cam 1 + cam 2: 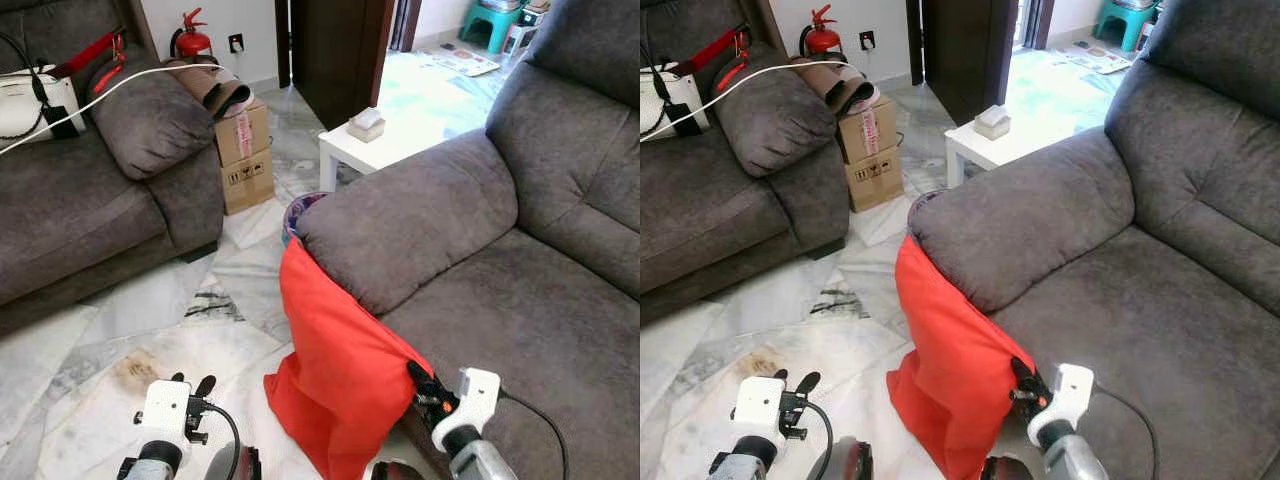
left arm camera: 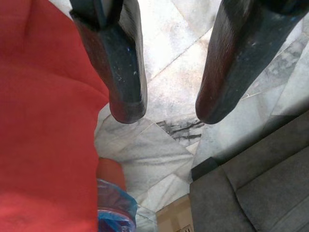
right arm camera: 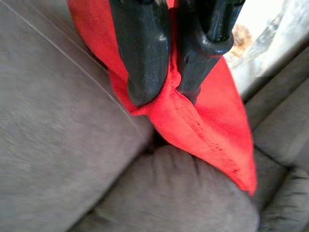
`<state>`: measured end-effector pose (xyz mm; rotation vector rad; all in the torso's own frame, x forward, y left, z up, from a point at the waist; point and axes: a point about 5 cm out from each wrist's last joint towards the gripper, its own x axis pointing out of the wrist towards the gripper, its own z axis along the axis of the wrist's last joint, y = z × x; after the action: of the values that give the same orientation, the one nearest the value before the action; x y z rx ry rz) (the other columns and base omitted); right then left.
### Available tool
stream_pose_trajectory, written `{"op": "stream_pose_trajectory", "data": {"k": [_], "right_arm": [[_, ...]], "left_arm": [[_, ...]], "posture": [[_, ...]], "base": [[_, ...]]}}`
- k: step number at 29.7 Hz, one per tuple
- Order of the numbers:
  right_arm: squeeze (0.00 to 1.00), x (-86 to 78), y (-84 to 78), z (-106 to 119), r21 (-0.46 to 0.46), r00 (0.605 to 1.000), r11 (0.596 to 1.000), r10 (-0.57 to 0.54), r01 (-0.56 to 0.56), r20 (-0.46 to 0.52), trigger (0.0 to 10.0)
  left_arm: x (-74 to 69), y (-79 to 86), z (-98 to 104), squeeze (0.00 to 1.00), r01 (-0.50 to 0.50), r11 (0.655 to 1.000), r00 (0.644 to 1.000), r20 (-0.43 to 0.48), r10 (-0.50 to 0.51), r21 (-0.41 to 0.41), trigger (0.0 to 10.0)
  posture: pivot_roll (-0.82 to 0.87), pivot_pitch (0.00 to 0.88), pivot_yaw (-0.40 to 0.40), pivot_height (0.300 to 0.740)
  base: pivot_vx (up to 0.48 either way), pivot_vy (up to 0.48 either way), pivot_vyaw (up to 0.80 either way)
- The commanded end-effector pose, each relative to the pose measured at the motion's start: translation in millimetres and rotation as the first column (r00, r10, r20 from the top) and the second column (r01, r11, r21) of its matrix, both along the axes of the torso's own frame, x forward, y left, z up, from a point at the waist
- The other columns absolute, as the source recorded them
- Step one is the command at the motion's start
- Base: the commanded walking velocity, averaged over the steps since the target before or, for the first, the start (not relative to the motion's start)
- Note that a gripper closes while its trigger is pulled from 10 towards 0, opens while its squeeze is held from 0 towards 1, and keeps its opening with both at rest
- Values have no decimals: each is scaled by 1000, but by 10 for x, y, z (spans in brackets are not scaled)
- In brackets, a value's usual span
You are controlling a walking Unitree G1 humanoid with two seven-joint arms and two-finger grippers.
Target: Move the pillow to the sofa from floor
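Open marble floor (image 1: 150, 320) left; sofa armrest (image 1: 400, 225) blocks right.

A cardboard box (image 1: 243, 152) stands beside a white side table (image 1: 372, 148), a red fire extinguisher (image 1: 191, 36) behind.

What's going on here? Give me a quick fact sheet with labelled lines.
Pillow: red pillow leaning against the grey sofa, its lower end on the marble floor
Right gripper: right gripper pinching the pillow's seamed edge at the sofa's front
Left gripper: left gripper open, over the floor beside the pillow
Nearby: cardboard boxes, white side table
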<state>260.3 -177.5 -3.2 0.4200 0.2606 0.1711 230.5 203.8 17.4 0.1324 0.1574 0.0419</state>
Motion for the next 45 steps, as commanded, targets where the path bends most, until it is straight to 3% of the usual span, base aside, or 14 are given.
{"op": "stream_pose_trajectory", "data": {"k": [1,5,7,8,18,23,25,27,29,35,37,38,40,45], "right_arm": [[0,-37,-74,21,15,998,998,-57,56,25,10000],[0,-54,-83,45,28,996,997,-72,70,45,10000],[0,-53,-77,57,24,996,997,-76,75,38,10000],[0,-32,-38,68,27,997,998,-63,62,36,10000],[0,-23,67,103,55,998,998,-42,39,53,10000],[0,-29,38,94,46,998,998,-42,40,49,10000],[0,-28,26,96,26,999,999,-26,24,46,10000],[0,-32,27,78,-134,995,986,99,-95,20,10000],[0,-24,32,89,-155,991,979,134,-129,22,10000],[0,10,44,218,-233,933,912,358,-338,48,10000],[0,-7,44,271,-264,882,856,469,-443,40,10000],[0,-7,44,271,-264,882,856,469,-443,40,10000],[0,-56,22,252,-314,819,773,573,-551,-26,10000],[0,-122,-25,193,-363,765,692,636,-624,-103,10000]], "left_arm": [[-37,7,-36,0,-3,1000,1000,-24,3,-7,10000],[-29,15,-33,0,3,1000,1000,-26,-3,-5,10000],[-22,26,-27,0,3,1000,1000,-25,-3,-4,10000],[-5,28,-9,0,6,1000,1000,-19,-6,-2,10000],[17,50,15,0,10,1000,1000,-14,-10,4,10000],[27,57,20,0,14,1000,1000,-15,-14,6,10000],[26,61,19,0,18,1000,1000,-17,-18,7,10000],[15,50,-10,0,58,998,997,-47,-58,-2,10000],[8,27,-18,0,88,996,994,-58,-88,-7,10000],[-7,-16,-20,0,218,975,969,-107,-222,-50,10000],[-11,-12,-16,0,288,956,946,-136,-293,-59,10000],[-11,-12,-16,0,288,956,946,-136,-293,-59,10000],[-51,-1,-28,0,417,908,886,-210,-413,-27,10000],[-140,83,-25,0,573,819,778,-328,-536,21,10000]], "posture": [[63,150,-1,622],[56,149,4,627],[58,147,5,642],[67,145,9,677],[69,140,19,740],[70,137,21,740],[70,136,22,740],[68,135,25,740],[68,134,26,740],[65,134,29,740],[67,133,30,740],[67,133,30,740],[66,131,32,740],[70,132,34,740]], "base": [[0,0,0],[0,0,0],[0,0,0],[0,0,0],[0,0,0],[0,0,0],[0,0,0],[0,0,0],[0,0,0],[0,0,0],[0,0,0],[0,0,0],[0,0,0],[0,0,0]]}}
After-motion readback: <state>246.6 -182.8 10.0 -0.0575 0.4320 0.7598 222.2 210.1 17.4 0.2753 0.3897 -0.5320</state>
